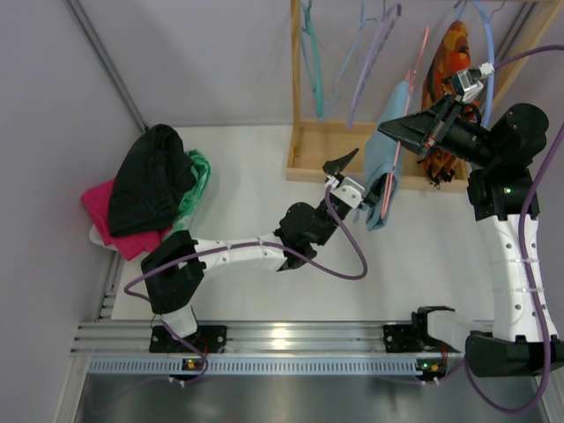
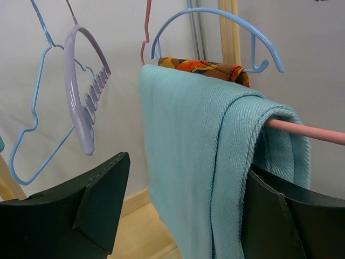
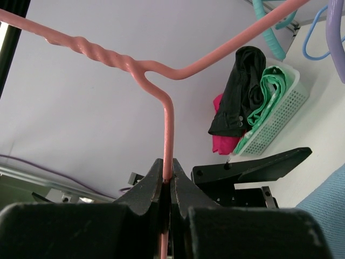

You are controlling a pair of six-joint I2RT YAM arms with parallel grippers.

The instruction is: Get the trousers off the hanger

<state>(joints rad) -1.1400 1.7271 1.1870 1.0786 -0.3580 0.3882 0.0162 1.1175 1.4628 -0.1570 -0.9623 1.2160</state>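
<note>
Light teal trousers (image 2: 205, 162) hang folded over the bar of a pink wire hanger (image 2: 310, 132). In the top view the trousers (image 1: 382, 172) droop in front of the wooden rack. My left gripper (image 2: 183, 216) is open. Its dark fingers (image 2: 81, 210) stand either side of the hanging cloth, the right one close against the folded edge. My right gripper (image 3: 168, 181) is shut on the pink hanger (image 3: 167, 118), pinching the wire stem just below its twisted neck. From above, the right gripper (image 1: 410, 132) holds the hanger (image 1: 397, 159) out from the rack.
A wooden rack (image 1: 295, 88) carries several other hangers, among them a purple one (image 2: 81, 97) and a blue one (image 2: 215, 21) bearing an orange patterned garment (image 2: 205, 67). At far left a white basket (image 3: 280, 118) holds black, pink and green clothes (image 1: 154, 181).
</note>
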